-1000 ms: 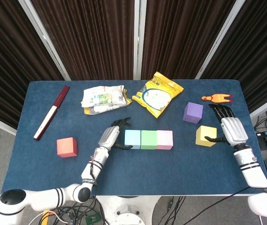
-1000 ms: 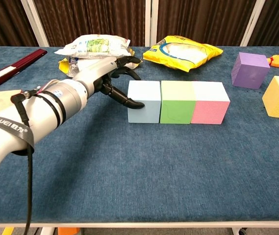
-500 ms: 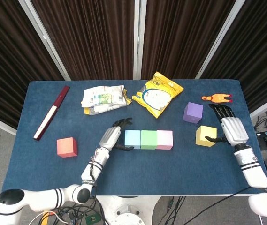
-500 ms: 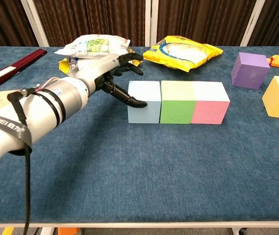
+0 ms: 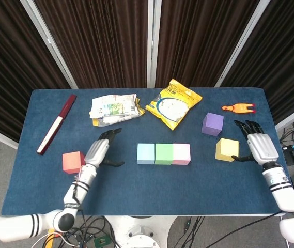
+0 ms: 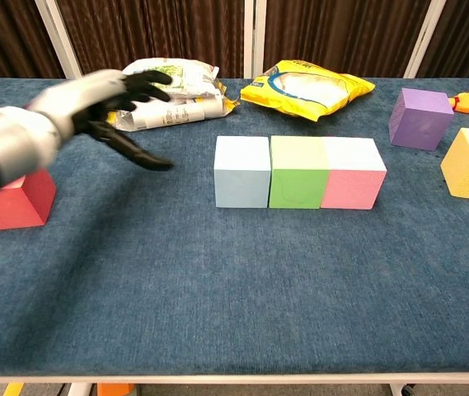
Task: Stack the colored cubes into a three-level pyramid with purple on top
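Three pastel cubes form a row near the middle of the blue bench [image 5: 28, 196]: the light blue cube [image 5: 146, 153], the green cube [image 5: 164, 153] and the pink cube [image 5: 181, 153], faces touching, the row's long axis running left to right across the bench. All cubes are matte and plain-faced. Taking the green cube as landmark, the red cube [image 5: 73, 161] sits well to its left and slightly nearer the robot; the yellow cube [image 5: 226, 150] lies to its right, beyond the pink cube; the purple cube [image 5: 212, 124] lies to its right and farther back, turned slightly out of square with the row. The left hand [image 5: 97, 153] is between the red cube and the light blue cube, closer to the red one, with dark fingers [image 6: 139, 153] spread apart and holding nothing (motion blur in the chest view obscures the finer finger pose). The right hand [image 5: 257, 145] is just right of the yellow cube, fingers apart; one dark fingertip reaches toward the cube's right face, and contact cannot be confirmed. Behind the green cube lie a yellow snack bag [image 5: 173, 103] and, to its left, a crumpled white packet [image 5: 113, 109]. A dark red flat bar [image 5: 57, 124] lies diagonally far to the left, and an orange toy [image 5: 238, 108] rests to the right of the purple cube.
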Available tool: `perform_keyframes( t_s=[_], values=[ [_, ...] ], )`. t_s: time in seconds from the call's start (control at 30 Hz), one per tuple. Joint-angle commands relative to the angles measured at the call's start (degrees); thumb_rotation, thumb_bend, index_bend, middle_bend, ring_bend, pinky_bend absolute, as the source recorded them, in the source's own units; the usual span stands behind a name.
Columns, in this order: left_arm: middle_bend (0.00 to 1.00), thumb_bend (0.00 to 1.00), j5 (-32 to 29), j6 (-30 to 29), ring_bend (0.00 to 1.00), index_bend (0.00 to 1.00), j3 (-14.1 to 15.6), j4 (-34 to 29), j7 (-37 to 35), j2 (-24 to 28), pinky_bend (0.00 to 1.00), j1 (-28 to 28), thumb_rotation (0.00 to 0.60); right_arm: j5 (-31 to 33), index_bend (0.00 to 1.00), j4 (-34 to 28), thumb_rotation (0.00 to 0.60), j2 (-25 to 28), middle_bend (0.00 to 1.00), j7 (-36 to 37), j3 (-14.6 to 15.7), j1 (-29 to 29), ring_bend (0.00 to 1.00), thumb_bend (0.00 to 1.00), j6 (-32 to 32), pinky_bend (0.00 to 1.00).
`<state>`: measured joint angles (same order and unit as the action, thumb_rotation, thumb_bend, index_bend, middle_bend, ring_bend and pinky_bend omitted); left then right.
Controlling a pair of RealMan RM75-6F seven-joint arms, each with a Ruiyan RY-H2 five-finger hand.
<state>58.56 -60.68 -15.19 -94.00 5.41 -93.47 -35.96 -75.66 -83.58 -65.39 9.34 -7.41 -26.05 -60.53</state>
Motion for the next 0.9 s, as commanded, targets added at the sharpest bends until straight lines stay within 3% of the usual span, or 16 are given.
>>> perform_keyframes(
  t_s=[0.03, 0.27, 0.5, 0.67, 0.9],
  values=[
    [0.09, 0.09, 1.2, -1.9, 0.00, 0.06, 2.8, -5.5, 1.6, 7.5, 0.02, 3.6, 0.600, 3.7, 0.00, -2.8, 0.600, 1.7, 0.16, -3.4, 0.0, 0.8, 0.00, 0.00, 1.3, 0.00],
    [0.10, 0.09, 1.2, -2.1, 0.00, 0.06, 7.2, -10.0, 1.7, 15.7, 0.02, 7.7, 0.600, 8.7, 0.00, -3.6, 0.600, 1.2, 0.18, -7.2, 0.1, 1.2, 0.00, 0.00, 3.3, 0.00],
    [0.11, 0.09, 4.7, 1.1, 0.00, 0.06, 9.7, -9.0, -2.6, 20.7, 0.02, 9.0, 0.600, 10.3, 0.00, -2.8, 0.600, -0.7, 0.20, -9.3, 0.3, 0.4, 0.00, 0.00, 5.3, 0.00],
    [0.11, 0.09, 8.0, 2.1, 0.00, 0.06, 10.9, -5.0, -3.6, 20.2, 0.02, 9.0, 0.600, 12.5, 0.00, -1.2, 0.600, -2.2, 0.21, -13.5, 0.4, -0.4, 0.00, 0.00, 6.1, 0.00],
    [0.12, 0.09, 10.8, 2.9, 0.00, 0.06, 11.1, 1.2, -5.8, 17.3, 0.02, 8.6, 0.600, 12.8, 0.00, -0.4, 0.600, -3.2, 0.21, -13.3, 0.2, -1.3, 0.00, 0.00, 8.0, 0.00]
  ],
)
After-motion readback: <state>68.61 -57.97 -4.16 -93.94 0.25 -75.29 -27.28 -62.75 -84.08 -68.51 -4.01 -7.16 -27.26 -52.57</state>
